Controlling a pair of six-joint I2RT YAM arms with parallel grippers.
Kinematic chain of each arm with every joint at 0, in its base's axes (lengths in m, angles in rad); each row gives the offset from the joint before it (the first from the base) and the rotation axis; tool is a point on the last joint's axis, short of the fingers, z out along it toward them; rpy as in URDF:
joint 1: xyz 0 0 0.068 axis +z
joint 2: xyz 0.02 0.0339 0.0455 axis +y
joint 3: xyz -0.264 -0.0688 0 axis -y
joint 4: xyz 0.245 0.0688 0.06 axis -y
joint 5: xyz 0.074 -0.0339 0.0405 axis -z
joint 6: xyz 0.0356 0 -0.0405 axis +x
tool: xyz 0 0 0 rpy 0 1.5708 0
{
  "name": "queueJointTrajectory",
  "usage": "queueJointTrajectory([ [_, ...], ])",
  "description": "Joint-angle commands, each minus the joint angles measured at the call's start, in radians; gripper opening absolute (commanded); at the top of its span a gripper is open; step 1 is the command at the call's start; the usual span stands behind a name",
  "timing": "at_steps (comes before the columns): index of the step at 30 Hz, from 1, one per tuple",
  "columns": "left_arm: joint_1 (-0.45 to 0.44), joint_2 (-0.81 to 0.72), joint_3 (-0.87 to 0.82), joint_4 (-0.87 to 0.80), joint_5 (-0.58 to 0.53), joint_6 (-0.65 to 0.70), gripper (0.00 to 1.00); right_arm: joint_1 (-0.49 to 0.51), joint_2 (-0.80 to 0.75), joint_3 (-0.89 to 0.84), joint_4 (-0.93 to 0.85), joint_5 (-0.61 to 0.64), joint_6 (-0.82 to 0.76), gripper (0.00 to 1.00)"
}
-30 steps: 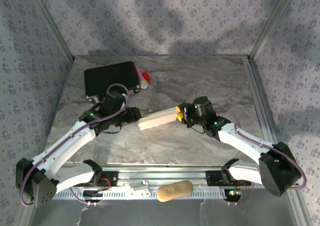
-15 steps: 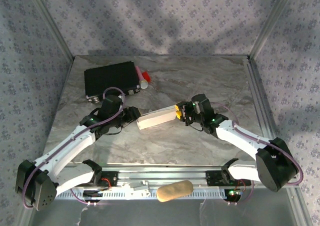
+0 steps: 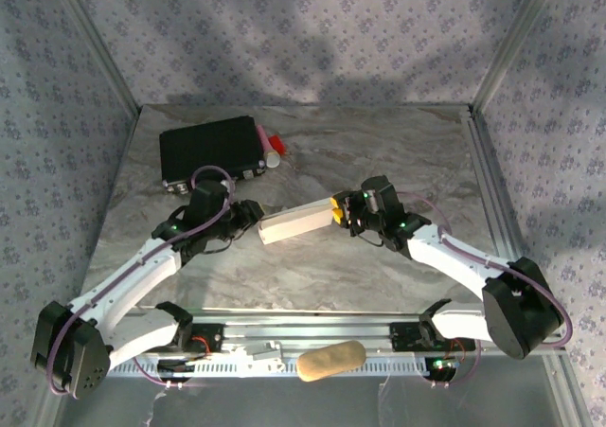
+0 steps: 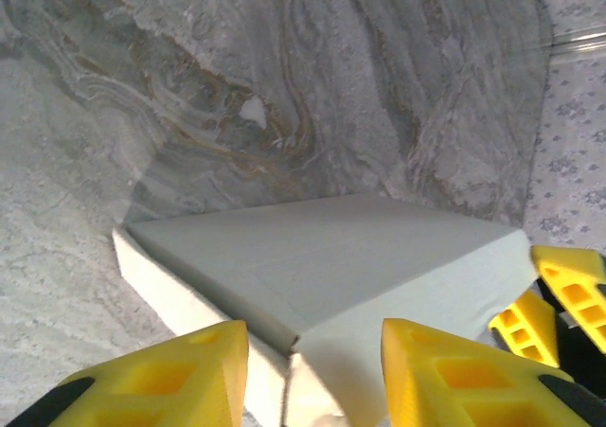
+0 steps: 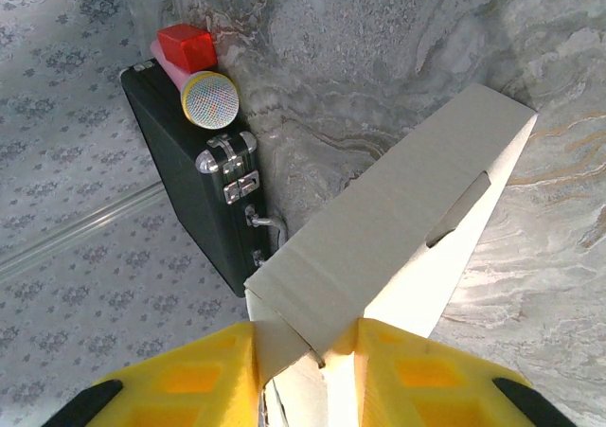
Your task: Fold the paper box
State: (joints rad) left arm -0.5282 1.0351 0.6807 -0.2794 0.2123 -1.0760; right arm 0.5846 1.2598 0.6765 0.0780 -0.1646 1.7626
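The paper box (image 3: 295, 224) is a long flat white carton held between the two arms in mid-table, its far end raised. My right gripper (image 3: 336, 212) is shut on its right end. In the right wrist view the yellow fingers (image 5: 194, 375) pinch the box's (image 5: 398, 200) near corner edge. My left gripper (image 3: 257, 215) is at the box's left end. In the left wrist view its jaws stand apart astride the box's (image 4: 322, 257) near corner, one finger (image 4: 459, 370) over the top face. The right gripper's fingers (image 4: 559, 299) show at the far end there.
A black hard case (image 3: 210, 149) with metal latches lies at the back left, and a red-capped pink cylinder (image 3: 273, 148) rests against its right side; both also appear as the case (image 5: 194, 190) and cylinder (image 5: 204, 91). A tan padded roll (image 3: 331, 360) sits on the near rail.
The right gripper has stayed almost still at its end of the box. The left arm has shifted slightly toward the box's left end.
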Motion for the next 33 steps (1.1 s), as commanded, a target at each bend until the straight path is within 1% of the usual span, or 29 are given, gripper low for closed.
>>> queueJointTrajectory([
  [1, 0.004, -0.023, -0.019, 0.024, 0.027, -0.009, 0.38, -0.003, 0.024, 0.009, -0.096, 0.033, -0.018, 0.29],
  [10, 0.002, -0.049, -0.070, 0.023, 0.009, 0.006, 0.32, 0.002, 0.036, 0.021, -0.110, 0.039, -0.019, 0.28],
  [16, 0.001, -0.067, -0.100, 0.040, 0.006, 0.036, 0.32, 0.007, 0.048, 0.036, -0.130, 0.050, -0.015, 0.26],
  [18, -0.002, -0.104, -0.104, 0.029, -0.016, 0.039, 0.34, 0.009, 0.057, 0.046, -0.130, 0.050, -0.014, 0.26],
  [21, -0.002, -0.187, -0.095, -0.024, -0.071, 0.035, 0.43, 0.013, 0.075, 0.065, -0.138, 0.050, -0.015, 0.26],
  [25, -0.022, -0.251, -0.055, -0.055, -0.085, 0.022, 0.48, 0.017, 0.091, 0.090, -0.162, 0.056, -0.015, 0.25],
  [26, -0.045, -0.252, -0.038, -0.052, -0.091, 0.050, 0.51, 0.017, 0.091, 0.094, -0.165, 0.060, -0.014, 0.25],
  [27, -0.093, -0.247, -0.007, -0.062, -0.125, 0.107, 0.55, 0.019, 0.092, 0.094, -0.168, 0.063, -0.012, 0.25],
  [29, -0.211, -0.218, 0.061, -0.106, -0.216, 0.317, 0.55, 0.020, 0.094, 0.096, -0.172, 0.068, -0.008, 0.25],
  [31, -0.348, -0.163, 0.161, -0.228, -0.395, 0.565, 0.56, 0.017, 0.099, 0.102, -0.179, 0.066, -0.009, 0.25],
  [32, -0.393, -0.135, 0.192, -0.275, -0.469, 0.645, 0.57, 0.017, 0.099, 0.104, -0.183, 0.066, -0.011, 0.25],
  [33, -0.416, -0.100, 0.216, -0.316, -0.525, 0.719, 0.59, 0.015, 0.101, 0.107, -0.190, 0.067, -0.013, 0.25],
])
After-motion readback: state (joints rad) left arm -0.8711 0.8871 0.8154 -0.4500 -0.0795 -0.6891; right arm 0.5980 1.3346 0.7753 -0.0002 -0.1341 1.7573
